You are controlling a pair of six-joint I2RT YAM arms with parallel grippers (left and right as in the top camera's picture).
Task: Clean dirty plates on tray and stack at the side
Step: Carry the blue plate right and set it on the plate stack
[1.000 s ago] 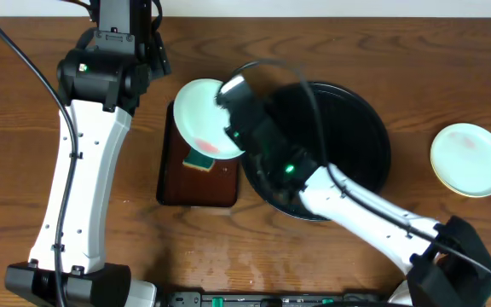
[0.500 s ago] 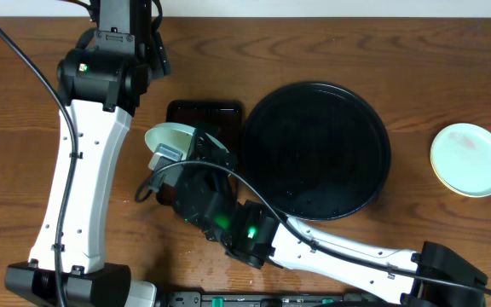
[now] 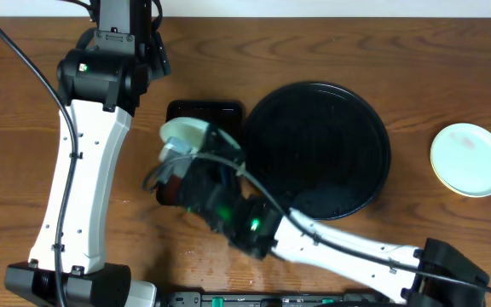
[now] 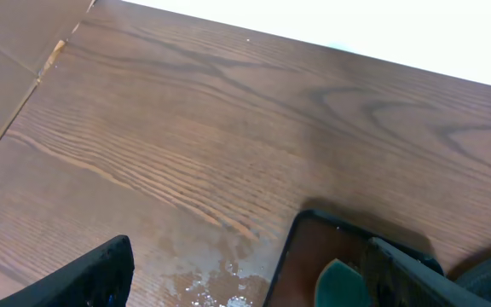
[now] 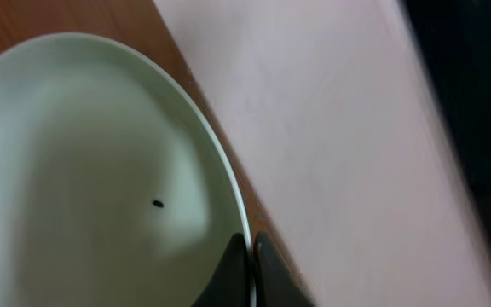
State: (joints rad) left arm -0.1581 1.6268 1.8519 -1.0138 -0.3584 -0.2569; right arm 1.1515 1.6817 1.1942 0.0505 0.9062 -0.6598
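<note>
The right claw (image 5: 250, 269), clamped on the mint plate (image 3: 184, 130) by its rim, holds it centre-left over the brown tray (image 3: 205, 111), near the wide-apart left claw (image 4: 250, 273).

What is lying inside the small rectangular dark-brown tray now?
In that dark-brown rectangular tray, a green piece shows in the left wrist view. Overhead, the pale round plate and the right arm cover most of it.
</note>
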